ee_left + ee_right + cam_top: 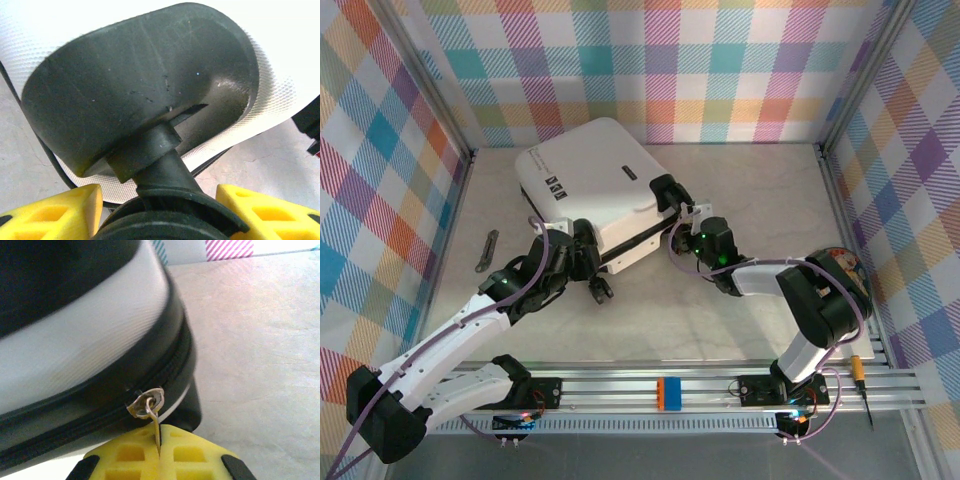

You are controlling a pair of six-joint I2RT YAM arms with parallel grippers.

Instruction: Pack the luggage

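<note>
Right gripper [159, 441] is clenched on the zipper pull [147, 404] at a corner of the luggage [595, 180], which lies closed toward the back left of the table [720, 330]. Left gripper [157, 200] seems clamped on a wheel [170, 222], bracing the case. Zipping shut looks like the step in hand; next, the pull needs a steady drag along the track.

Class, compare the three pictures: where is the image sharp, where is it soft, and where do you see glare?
Top external: evenly lit and sharp, with only faint shadows around the luggage. Left wrist: the caster is seen very close, with a pale sheen on its right side. Right wrist: the zipper pull is fairly crisp, while the shell above it is smeared and soft.
</note>
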